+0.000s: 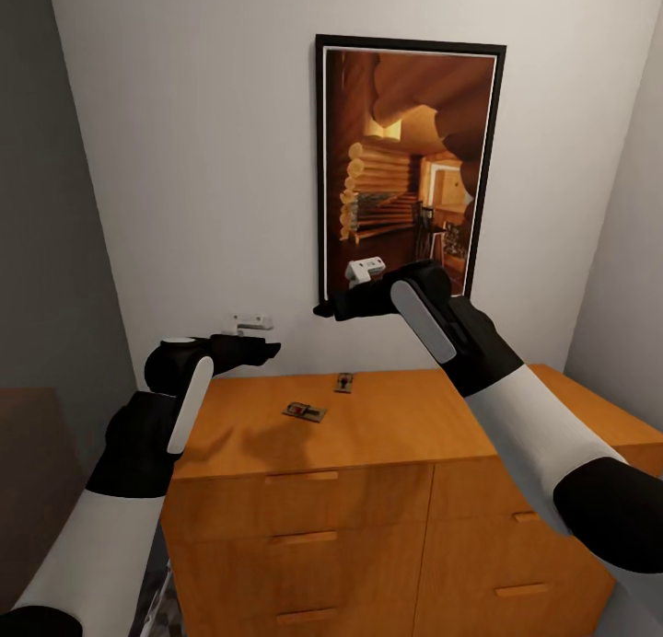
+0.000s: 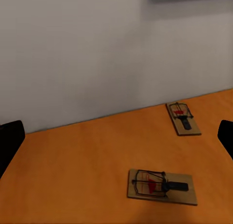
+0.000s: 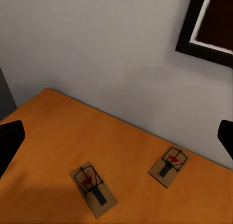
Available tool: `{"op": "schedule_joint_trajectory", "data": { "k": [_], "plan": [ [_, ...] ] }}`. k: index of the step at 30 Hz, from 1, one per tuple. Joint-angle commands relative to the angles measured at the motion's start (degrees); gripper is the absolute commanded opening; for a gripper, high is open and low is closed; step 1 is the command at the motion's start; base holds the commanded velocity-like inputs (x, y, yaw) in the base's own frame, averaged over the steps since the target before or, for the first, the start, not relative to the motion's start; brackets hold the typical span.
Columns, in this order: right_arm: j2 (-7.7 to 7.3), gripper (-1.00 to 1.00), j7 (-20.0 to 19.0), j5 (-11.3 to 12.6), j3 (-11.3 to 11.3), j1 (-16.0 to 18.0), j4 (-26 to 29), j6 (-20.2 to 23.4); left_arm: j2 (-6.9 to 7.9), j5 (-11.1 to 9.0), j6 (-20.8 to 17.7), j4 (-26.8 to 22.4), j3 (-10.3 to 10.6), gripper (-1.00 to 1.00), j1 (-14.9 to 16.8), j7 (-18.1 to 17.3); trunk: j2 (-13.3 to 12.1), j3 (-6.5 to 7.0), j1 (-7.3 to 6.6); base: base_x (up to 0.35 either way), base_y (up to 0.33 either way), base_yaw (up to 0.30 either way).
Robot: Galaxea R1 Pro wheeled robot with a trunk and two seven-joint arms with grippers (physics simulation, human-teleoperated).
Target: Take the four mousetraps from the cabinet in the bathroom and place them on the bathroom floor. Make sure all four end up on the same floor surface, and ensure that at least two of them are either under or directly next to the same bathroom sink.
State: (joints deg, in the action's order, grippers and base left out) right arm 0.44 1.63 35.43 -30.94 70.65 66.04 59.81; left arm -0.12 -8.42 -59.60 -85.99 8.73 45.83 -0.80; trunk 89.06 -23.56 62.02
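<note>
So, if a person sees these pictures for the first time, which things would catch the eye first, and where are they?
Probably the tall black-framed picture of a log-cabin interior, hanging on the pale wall above the wide orange-brown wooden cabinet. Next, two small flat brown wooden mousetraps lying apart on the cabinet's smooth top: one nearer the front, one close to the wall. The open left gripper and open right gripper hover above that top, holding nothing.

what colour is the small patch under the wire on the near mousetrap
Red, on a tan wooden board. It shows best on the near mousetrap in the left wrist view.
</note>
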Motion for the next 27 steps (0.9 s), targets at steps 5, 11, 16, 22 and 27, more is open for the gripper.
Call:
{"op": "schedule_joint_trajectory", "data": {
  "k": [5, 11, 16, 22, 27],
  "plan": [
    [-0.12, 1.00, 0.19, 0.20, -0.49, -0.15, 0.09, 0.19, 0.02, -0.03, -0.25, -0.05, -0.03, 1.00, 0.05, -0.08, 0.04, -0.07, 0.00, 0.006, 0.000, 0.000],
    [-0.16, 1.00, 0.11, 0.31, -3.76, -0.28, 0.00, 0.19, 0.03, -0.02, -0.25, -0.02, -0.03, 1.00, 0.05, -0.08, 0.04, -0.07, 0.00, 0.002, 0.000, 0.000],
    [-0.12, 1.00, 0.08, 0.33, -8.26, -0.31, -0.13, 0.19, 0.03, 0.00, -0.25, 0.03, -0.03, 1.00, -0.05, -0.08, 0.04, -0.07, 0.00, 0.000, 0.000, 0.000],
    [-0.19, 1.00, 0.00, 0.72, -11.83, -0.28, 0.01, 0.19, 0.03, -0.01, -0.25, 0.64, -0.03, 1.00, -0.11, -0.08, 0.04, -0.07, 0.00, 0.000, 0.000, 0.000],
    [-0.24, 1.00, -0.07, 2.81, -12.45, -0.26, 0.23, 0.19, 0.12, -0.01, -0.25, 1.13, -0.03, 1.00, -0.12, -0.08, 0.04, -0.07, 0.00, 0.000, 0.000, 0.000]
  ]
}}
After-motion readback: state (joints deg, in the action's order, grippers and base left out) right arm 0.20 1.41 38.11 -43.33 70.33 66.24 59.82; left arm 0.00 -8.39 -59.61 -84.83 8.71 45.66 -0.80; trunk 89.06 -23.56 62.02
